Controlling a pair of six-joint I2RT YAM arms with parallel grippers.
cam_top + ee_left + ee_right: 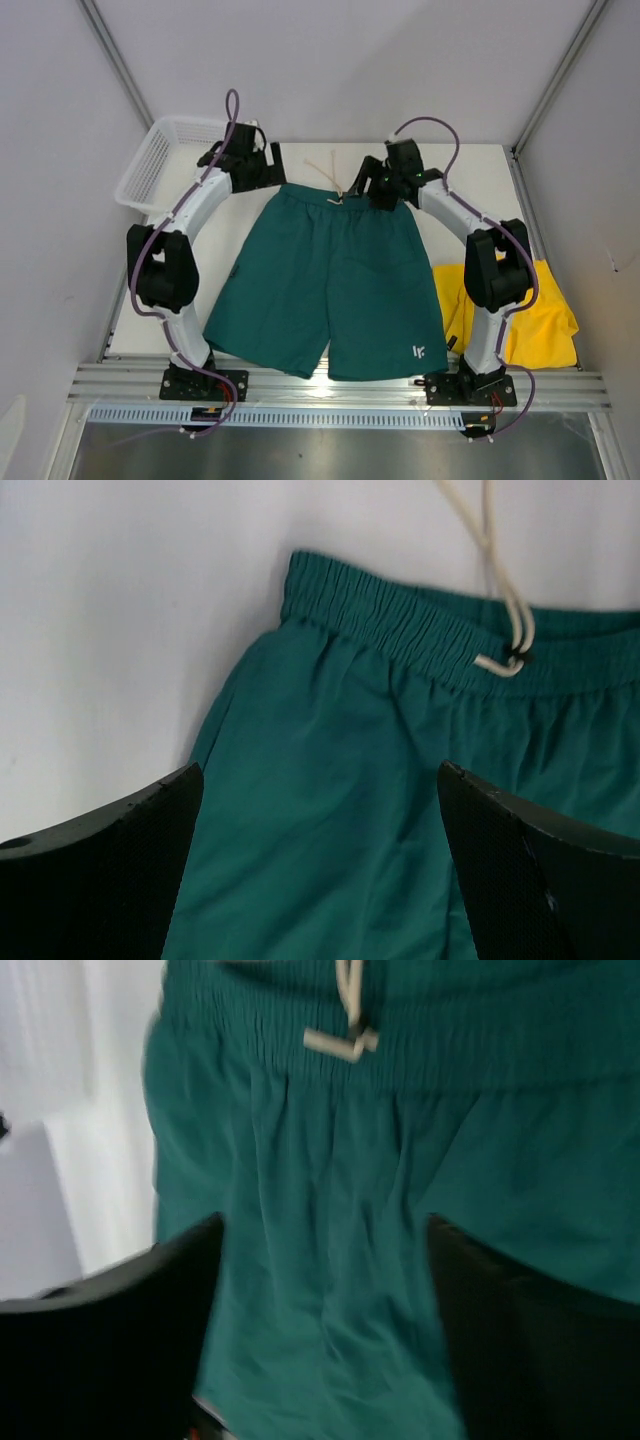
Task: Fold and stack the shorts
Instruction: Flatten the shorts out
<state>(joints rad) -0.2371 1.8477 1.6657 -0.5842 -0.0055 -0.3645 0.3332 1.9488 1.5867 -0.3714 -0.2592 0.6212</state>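
Teal shorts [330,280]: spread flat and face-up in the middle of the surface [480,180], waistband [400,620] at the far side, both leg hems toward the arm bases; a small pale logo [420,352] sits on the right-hand leg near its hem.
Yellow shorts [540,320]: a crumpled heap at the near right corner, partly behind the right arm, touching or just beside the teal pair's right leg.
Drawstring [325,170]: pale cord trailing loose beyond the middle of the waistband.
Basket [160,160]: white mesh, at the far left, apart from both pairs.
Left end effector [262,165]: over the far left corner of the waistband, fingers spread wide, nothing between them but fabric lying below.
Right end effector [375,185]: over the waistband just right of the drawstring, fingers also spread and holding nothing; its wrist view is blurred.
Handling, as a judgement: thin, light and limp cloth that will sag, drape and slide on the smooth surface, so it probably needs both corners lifted together.
Where to grip: the gathered elastic waistband is the thickest, firmest part and looks the safest pinch; the single-layer leg fabric may slip or bunch.
Risk: the loose cord could snag in a fold.
Progress: the teal pair looks flattened but unfolded, and the yellow pair untouched.
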